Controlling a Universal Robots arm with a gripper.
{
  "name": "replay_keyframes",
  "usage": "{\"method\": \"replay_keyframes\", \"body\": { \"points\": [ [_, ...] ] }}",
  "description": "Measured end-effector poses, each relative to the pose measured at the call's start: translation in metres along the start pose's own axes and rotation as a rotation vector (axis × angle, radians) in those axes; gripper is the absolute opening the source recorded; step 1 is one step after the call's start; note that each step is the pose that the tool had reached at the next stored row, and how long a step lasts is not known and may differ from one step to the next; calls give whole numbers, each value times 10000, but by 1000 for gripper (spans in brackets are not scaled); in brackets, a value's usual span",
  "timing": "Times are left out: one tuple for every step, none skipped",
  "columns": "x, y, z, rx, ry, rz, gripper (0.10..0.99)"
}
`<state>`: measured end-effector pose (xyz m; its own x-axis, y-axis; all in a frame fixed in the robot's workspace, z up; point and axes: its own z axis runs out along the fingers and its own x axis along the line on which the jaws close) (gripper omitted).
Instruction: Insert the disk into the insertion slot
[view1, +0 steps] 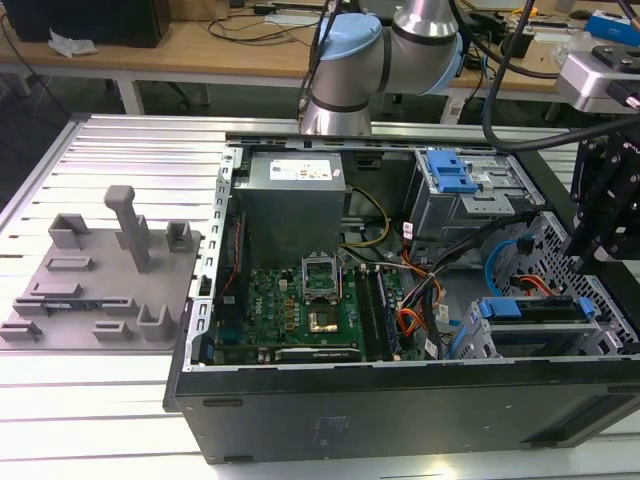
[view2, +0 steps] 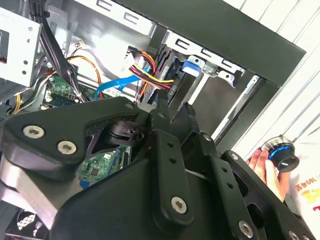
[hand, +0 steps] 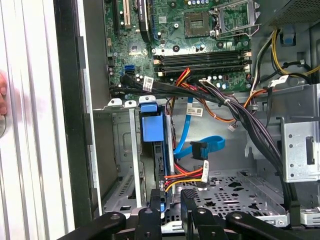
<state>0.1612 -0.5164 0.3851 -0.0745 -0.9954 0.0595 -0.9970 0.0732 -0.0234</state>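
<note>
A grey moulded fixture plate (view1: 95, 280) was set at the exterior view's left. Rightward, the blue-framed silver-grey disk (view1: 530, 308) was lodged in the light grey perforated insertion slot (view1: 545, 342), with room left above. The black gripper (view1: 596, 250) was held near the disk's end edge; its jaws were part open.

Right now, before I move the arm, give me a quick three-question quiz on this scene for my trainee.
1. True or false: the disk lies outside the computer case.
2. The plastic carrier framing the disk is: A red; B blue; C green.
3. Fill in: the thing nearest the gripper is the ____.
Key: 1 false, it is inside the case, in the light grey drive cage; 2 B; 3 disk.
</note>
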Motion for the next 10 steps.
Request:
{"method": "replay_keyframes", "body": {
  "points": [
    [0,0,0,0,0,0,302],
    [0,1,0,0,0,0,302],
    [0,2,0,0,-1,0,302],
    [0,2,0,0,0,0,302],
    [0,2,0,0,0,0,302],
    [0,3,0,1,0,0,302],
    [0,3,0,0,0,0,302],
    [0,3,0,0,-1,-1,302],
    [0,4,0,0,-1,0,302],
    [0,4,0,0,0,-1,302]
  ]
}}
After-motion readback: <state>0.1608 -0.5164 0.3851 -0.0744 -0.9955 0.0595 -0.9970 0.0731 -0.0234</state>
